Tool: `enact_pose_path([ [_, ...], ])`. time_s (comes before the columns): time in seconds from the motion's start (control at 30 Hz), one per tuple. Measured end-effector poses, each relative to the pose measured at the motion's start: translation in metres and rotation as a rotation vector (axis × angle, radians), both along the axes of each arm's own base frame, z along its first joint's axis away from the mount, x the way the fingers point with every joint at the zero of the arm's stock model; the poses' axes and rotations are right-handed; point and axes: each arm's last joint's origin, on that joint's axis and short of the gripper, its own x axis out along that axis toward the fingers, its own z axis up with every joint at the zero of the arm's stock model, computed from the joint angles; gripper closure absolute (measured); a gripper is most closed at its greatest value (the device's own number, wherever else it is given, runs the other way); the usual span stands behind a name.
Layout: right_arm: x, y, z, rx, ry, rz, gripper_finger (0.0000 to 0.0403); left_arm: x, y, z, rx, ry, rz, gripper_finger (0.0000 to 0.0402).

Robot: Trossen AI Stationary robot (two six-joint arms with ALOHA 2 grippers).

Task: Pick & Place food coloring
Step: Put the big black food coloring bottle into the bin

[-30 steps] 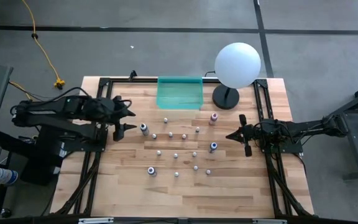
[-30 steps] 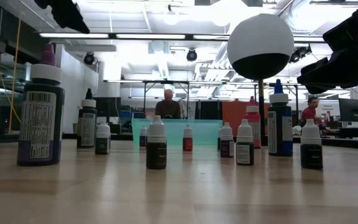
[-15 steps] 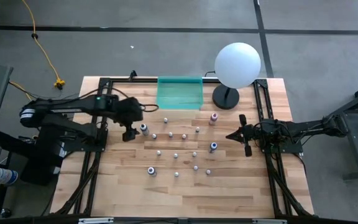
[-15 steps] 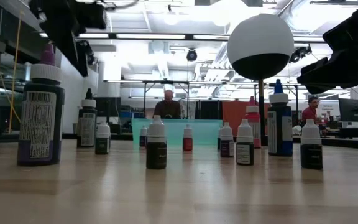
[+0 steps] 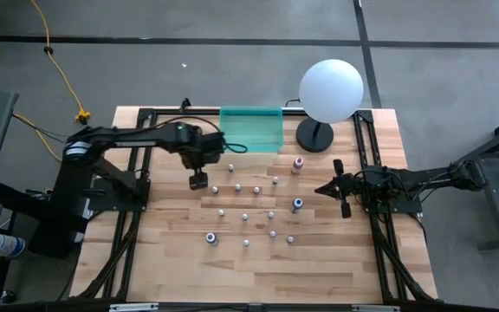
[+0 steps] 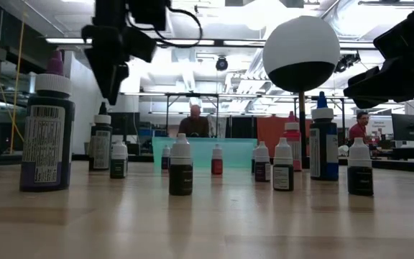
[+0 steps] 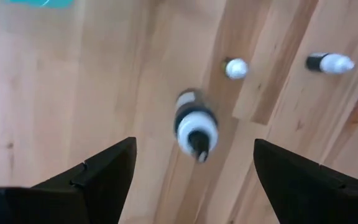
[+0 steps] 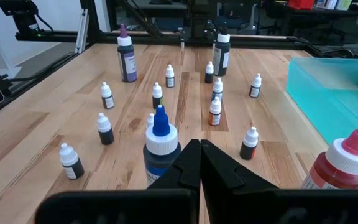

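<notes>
Several food coloring bottles [image 5: 245, 217] stand upright on the wooden table, most of them tiny with white caps. Larger ones are a purple one [image 6: 45, 137], a blue one [image 5: 297, 204] and a pink one [image 5: 298, 163]. My left gripper [image 5: 198, 180] hangs open, pointing down, above a dark bottle with a white collar and black tip [image 7: 196, 124]. In the left wrist view that bottle shows between the two fingers, and in the low view it stands clear below them [image 6: 100, 147]. My right gripper [image 5: 345, 195] waits shut at the table's right side.
A translucent teal tray [image 5: 250, 128] lies at the table's far edge. Beside it to the right stands a white globe lamp [image 5: 330, 89] on a black base. Dark frame rails run along both sides of the table. People sit in the room behind.
My left gripper has swung from the table's left side toward the middle, tipping from a slant until it points straight down, and has sunk somewhat. It now hangs over the dark bottle. No bottle has moved.
</notes>
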Motion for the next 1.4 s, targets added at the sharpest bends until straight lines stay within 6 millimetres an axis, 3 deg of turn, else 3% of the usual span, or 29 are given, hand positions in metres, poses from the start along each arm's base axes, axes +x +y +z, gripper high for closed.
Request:
enact_pose_path([
  [0.2, 0.000, 0.000, 0.000, 0.000, 0.001, 0.000, 0.0402, 0.013, 0.003, -0.014, -0.018, 0.065, 0.001, 0.0085],
  [0.6, 0.000, 0.000, 0.000, 0.000, 0.000, 0.000, 0.0402, 0.009, 0.003, -0.037, -0.004, 0.143, 0.002, 0.0085],
  [0.87, 0.000, 0.000, 0.000, 0.000, 0.000, 0.000, 0.0402, 0.010, 0.003, -0.039, 0.014, 0.137, 0.003, 0.0088],
  [1.4, 0.000, 0.000, 0.000, 0.000, 0.000, 0.000, 0.0402, 0.010, 0.001, -0.039, -0.057, 0.127, -0.002, 0.0208],
])
